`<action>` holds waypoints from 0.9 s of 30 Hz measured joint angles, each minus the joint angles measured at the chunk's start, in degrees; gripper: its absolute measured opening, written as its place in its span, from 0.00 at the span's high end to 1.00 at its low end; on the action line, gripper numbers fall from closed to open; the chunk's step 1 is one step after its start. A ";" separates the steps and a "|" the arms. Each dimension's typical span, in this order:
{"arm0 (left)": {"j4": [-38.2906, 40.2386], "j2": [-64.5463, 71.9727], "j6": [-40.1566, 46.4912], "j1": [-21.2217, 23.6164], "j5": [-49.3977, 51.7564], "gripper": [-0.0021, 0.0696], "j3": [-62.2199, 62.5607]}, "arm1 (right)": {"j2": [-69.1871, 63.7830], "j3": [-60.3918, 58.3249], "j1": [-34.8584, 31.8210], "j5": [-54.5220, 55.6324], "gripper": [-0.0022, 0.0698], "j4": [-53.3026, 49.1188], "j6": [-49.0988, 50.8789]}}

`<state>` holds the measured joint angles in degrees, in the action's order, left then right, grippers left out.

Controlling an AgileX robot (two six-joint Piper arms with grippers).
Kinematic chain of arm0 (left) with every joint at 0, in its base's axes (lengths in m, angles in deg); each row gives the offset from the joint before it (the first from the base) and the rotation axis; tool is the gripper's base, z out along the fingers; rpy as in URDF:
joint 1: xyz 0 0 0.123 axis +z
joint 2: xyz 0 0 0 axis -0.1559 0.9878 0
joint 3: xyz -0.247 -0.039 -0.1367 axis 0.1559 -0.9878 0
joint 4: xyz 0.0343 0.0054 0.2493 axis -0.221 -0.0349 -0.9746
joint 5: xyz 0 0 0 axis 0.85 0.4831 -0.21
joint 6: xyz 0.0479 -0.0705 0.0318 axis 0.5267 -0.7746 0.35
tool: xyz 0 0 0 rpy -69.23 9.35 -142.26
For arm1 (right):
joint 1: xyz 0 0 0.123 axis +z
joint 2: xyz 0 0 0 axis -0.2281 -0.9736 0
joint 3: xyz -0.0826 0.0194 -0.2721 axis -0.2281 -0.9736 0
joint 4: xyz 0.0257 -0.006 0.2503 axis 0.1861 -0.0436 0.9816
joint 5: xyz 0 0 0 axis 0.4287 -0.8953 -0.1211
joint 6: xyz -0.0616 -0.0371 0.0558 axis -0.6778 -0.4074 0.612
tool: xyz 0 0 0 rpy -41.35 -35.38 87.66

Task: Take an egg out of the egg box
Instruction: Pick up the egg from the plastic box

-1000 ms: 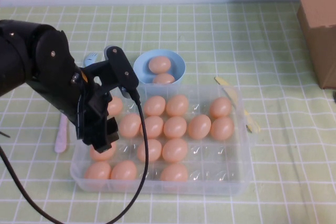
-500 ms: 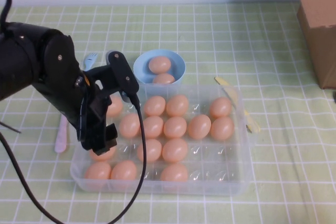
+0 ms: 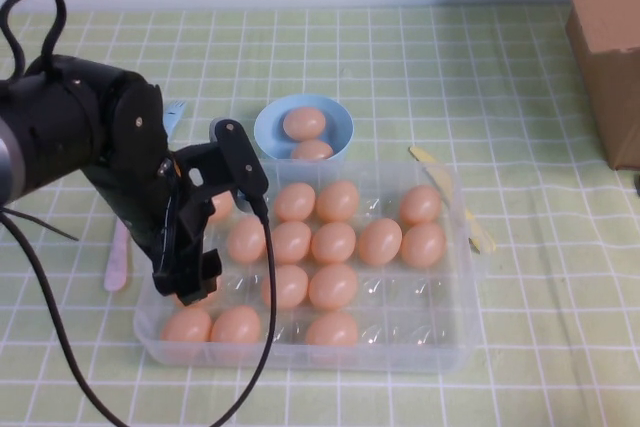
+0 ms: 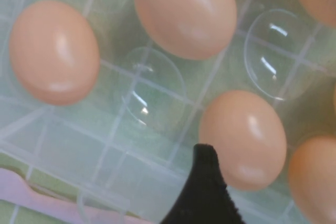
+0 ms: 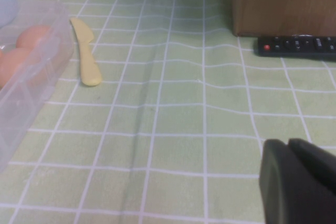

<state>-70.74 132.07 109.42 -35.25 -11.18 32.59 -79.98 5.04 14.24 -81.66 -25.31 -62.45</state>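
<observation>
The egg box (image 3: 452, 332) is a clear plastic tray in the middle of the table, holding several tan-orange eggs. My left gripper (image 3: 190, 282) is down in the box's left side, over an egg in the second row from the front, which it almost hides. In the left wrist view one black finger (image 4: 206, 192) stands right beside that egg (image 4: 244, 140); the other finger is out of frame, and the jaws look open around it. My right gripper (image 5: 287, 150) hangs shut and empty over the tablecloth, right of the box.
A light-blue bowl (image 3: 335, 119) with two eggs stands behind the box. A pink utensil (image 3: 117, 265) lies left of the box and a yellow one (image 5: 88, 59) lies to its right. A cardboard box (image 3: 605, 37) and a black remote (image 5: 296, 45) are at the far right.
My left arm has lowered. Its gripper has dropped closer onto the egg in the box's left column. The eggs have not moved.
</observation>
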 joint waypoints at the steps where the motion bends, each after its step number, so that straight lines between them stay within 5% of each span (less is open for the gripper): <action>1: -0.27 0.27 0.00 -0.04 0.00 0.29 0.11 | 0.00 0.00 0.00 0.00 0.99 0.00 0.00; 27: -4.72 7.22 -2.27 -0.58 -4.13 0.29 0.11 | 0.12 0.00 0.00 0.00 0.99 0.00 0.00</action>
<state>-75.46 139.29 107.15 -35.82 -15.31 32.70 -79.86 5.04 14.24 -81.66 -25.31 -62.45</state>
